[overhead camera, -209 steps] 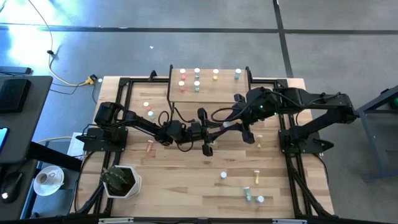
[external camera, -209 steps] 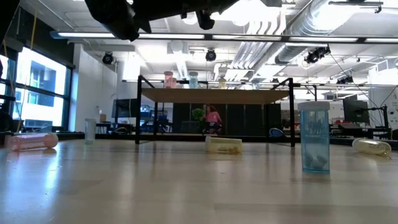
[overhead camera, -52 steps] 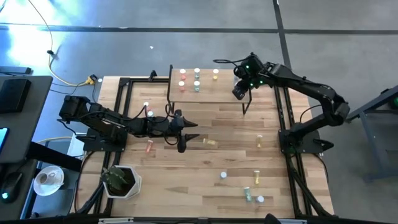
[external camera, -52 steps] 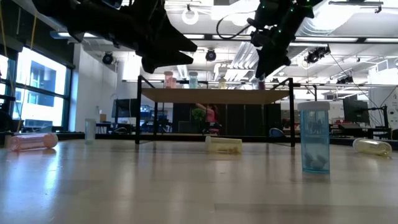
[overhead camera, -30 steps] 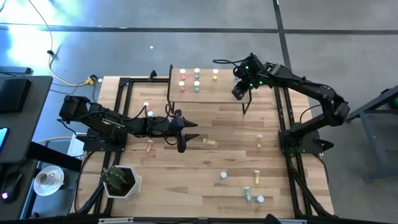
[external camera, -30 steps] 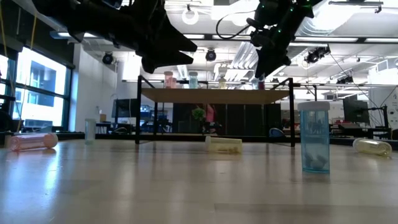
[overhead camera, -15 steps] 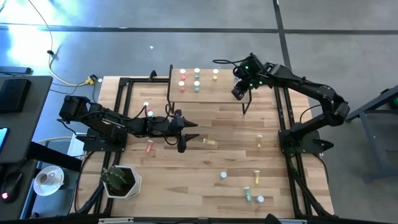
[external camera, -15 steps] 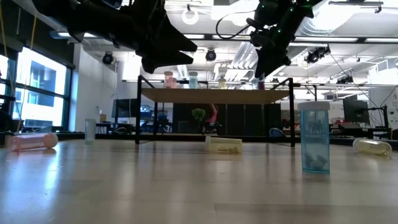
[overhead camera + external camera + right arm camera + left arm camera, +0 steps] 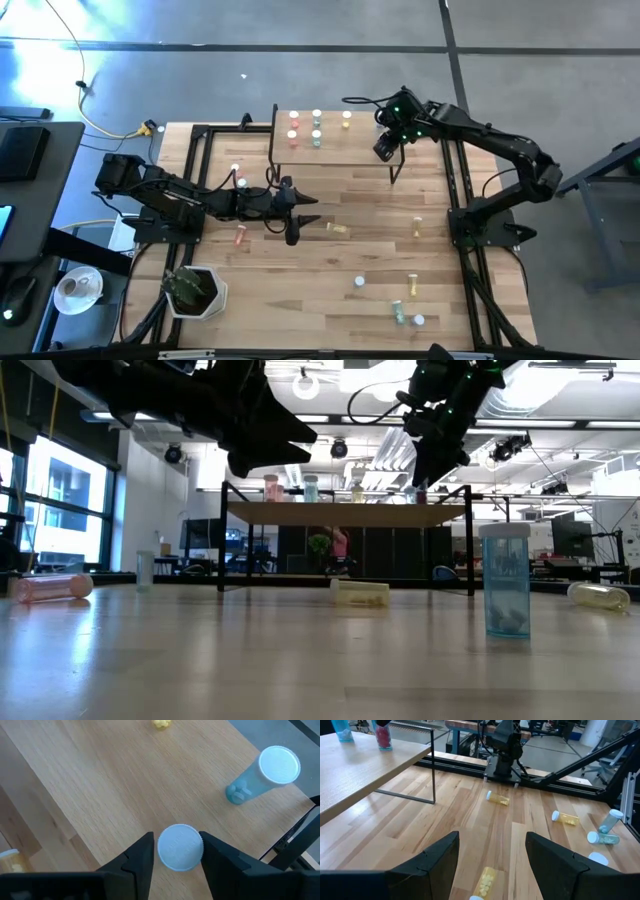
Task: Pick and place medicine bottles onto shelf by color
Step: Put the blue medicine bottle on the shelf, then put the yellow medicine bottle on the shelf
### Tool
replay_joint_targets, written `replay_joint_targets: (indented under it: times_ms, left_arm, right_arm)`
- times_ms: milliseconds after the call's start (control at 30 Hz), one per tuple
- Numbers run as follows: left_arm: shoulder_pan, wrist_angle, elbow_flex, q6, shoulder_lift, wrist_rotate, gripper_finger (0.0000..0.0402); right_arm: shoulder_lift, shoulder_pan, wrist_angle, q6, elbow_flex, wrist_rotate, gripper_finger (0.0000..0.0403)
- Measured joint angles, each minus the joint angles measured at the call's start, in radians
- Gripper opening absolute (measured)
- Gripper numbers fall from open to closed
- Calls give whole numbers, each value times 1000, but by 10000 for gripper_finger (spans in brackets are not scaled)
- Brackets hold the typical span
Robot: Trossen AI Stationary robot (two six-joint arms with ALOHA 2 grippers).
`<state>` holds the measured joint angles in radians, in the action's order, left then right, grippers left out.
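While right gripper (image 9: 177,851) flanks white-capped bottle (image 9: 180,847), body hidden, contact unclear

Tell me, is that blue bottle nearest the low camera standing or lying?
Standing: the blue bottle sits upright on the table, white cap on top.

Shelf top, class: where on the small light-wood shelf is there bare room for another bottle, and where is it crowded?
The light-wood shelf on black legs is bare along its near edge and between the yellow bottle and the right gripper. It is crowded at the far left, where the red bottles and green bottles stand.
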<state>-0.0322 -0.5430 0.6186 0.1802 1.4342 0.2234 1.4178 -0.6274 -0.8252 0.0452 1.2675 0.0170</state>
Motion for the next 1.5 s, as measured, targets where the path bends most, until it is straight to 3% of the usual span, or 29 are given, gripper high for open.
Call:
replay_joint_targets:
  times_ms: [367, 967, 1267, 1500]
  left_arm:
    - [0, 0, 0, 0, 0, 0, 220]
    - [0, 3, 0, 0, 0, -1, 220]
    - [2, 43, 0, 2, 0, -22, 220]
    - [10, 50, 0, 3, 0, -63, 220]
  right_arm:
    - [0, 0, -3, 0, 16, 35, 180]
    - [-2, 7, -139, 21, 193, 31, 181]
    - [-57, 104, -172, 12, 199, 28, 181]
    - [-153, 214, -162, 59, 98, 36, 181]
